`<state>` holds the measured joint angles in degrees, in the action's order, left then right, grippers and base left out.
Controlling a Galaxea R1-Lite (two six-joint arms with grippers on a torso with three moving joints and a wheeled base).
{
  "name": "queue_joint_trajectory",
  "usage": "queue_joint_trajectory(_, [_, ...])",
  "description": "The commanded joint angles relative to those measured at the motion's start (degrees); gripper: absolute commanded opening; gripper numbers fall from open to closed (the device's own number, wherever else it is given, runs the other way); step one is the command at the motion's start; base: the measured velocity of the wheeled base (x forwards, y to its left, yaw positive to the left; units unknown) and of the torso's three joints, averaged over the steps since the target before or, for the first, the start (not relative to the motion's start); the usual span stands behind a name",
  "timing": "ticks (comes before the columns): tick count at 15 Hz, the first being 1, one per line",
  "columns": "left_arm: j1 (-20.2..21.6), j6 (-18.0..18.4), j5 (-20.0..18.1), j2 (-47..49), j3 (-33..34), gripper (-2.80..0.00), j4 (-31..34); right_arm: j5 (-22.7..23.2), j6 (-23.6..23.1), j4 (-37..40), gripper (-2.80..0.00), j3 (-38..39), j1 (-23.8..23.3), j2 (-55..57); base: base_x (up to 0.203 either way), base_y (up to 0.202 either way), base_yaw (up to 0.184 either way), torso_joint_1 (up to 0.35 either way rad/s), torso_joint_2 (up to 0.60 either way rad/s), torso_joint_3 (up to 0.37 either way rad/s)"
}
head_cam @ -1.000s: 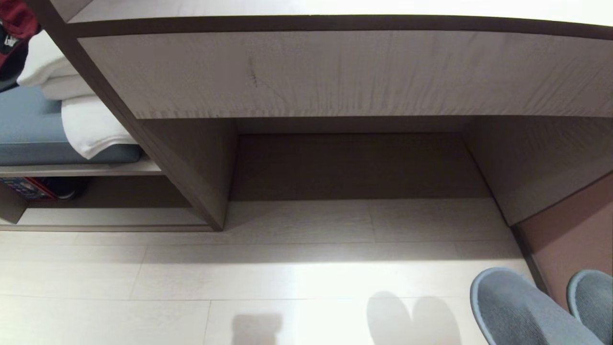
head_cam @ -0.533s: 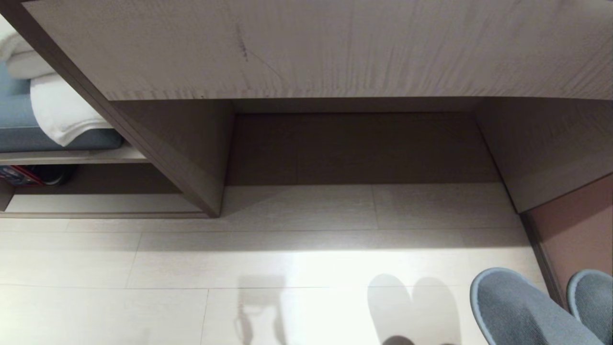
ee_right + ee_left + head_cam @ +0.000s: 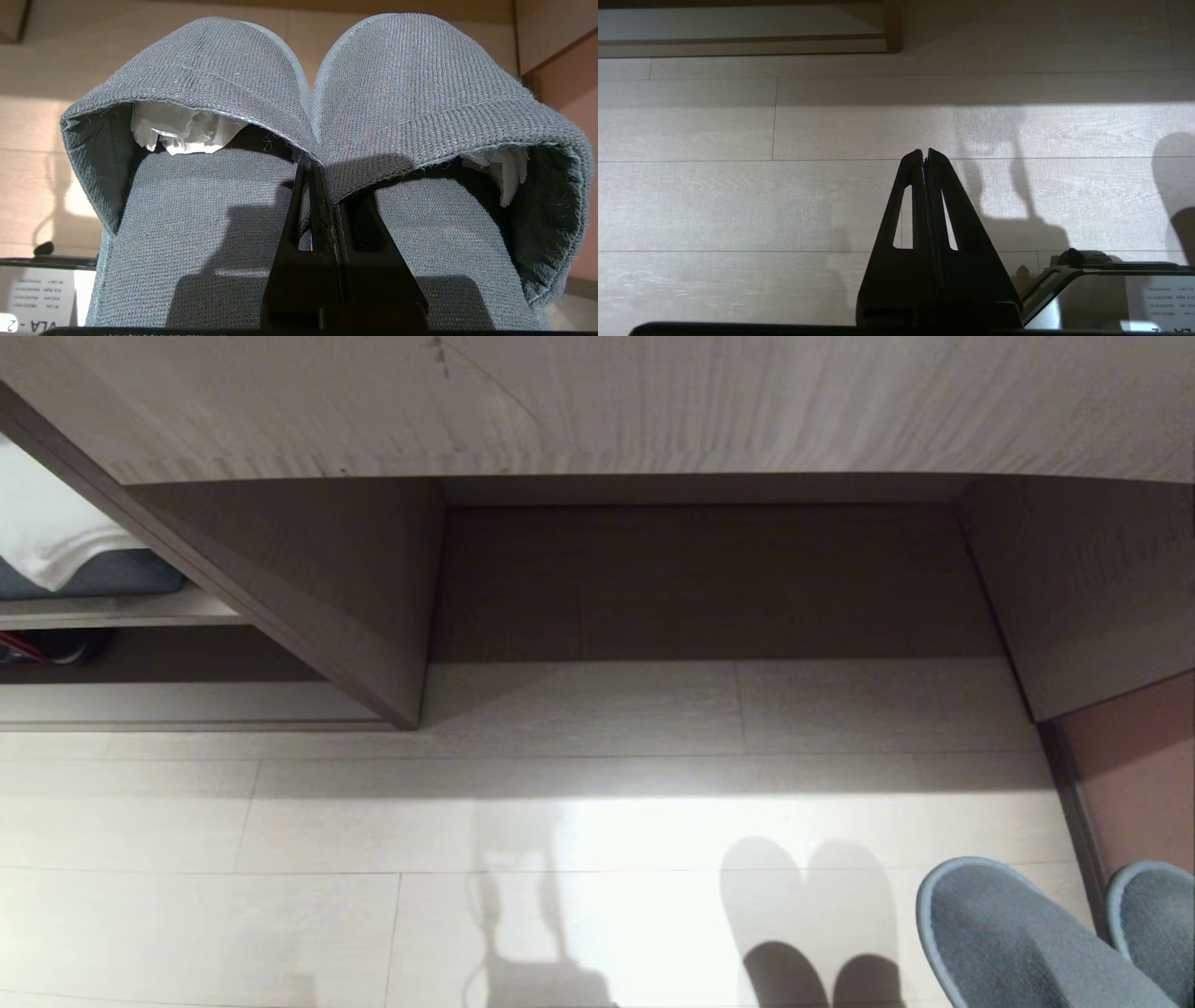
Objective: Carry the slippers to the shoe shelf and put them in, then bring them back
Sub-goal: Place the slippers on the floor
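Low at the right edge of the head view, the slippers point(image 3: 1008, 933) hang toes forward over the pale floor point(image 3: 560, 821), facing the wide desk recess point(image 3: 709, 579). The shoe shelf point(image 3: 168, 705) lies well off to the left, beyond an upright panel point(image 3: 364, 653), so I judge the coming move must carry the pair leftward, not straight ahead. Seen from the left wrist, the left gripper point(image 3: 923, 154) has its fingers pressed together on nothing, above bare floor, and the left cabinet's edge shows ahead of it. Seen from the right wrist, the right gripper point(image 3: 312, 170) pinches the slippers point(image 3: 261, 140) where their inner edges meet, side by side, long axes running away from the hand; white paper stuffing point(image 3: 180, 130) shows inside the toes.
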<state>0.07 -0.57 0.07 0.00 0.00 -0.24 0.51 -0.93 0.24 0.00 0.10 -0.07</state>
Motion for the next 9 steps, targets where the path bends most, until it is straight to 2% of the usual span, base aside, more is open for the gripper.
queue_joint_trajectory(1, [0.01, -0.04, 0.01, 0.09, 0.00, -2.80, -0.02, 0.02, -0.04, 0.02, -2.80, 0.00, -0.01, 0.07, 0.000, 0.000, 0.000, 0.002, 0.01, -0.201])
queue_joint_trajectory(9, [0.01, 0.05, 0.01, 0.02, 0.00, -2.80, -0.02, 0.02, -0.04, 0.02, -2.80, 0.00, 0.00, 0.07, 0.000, 0.000, 0.000, 0.003, 0.00, -0.200])
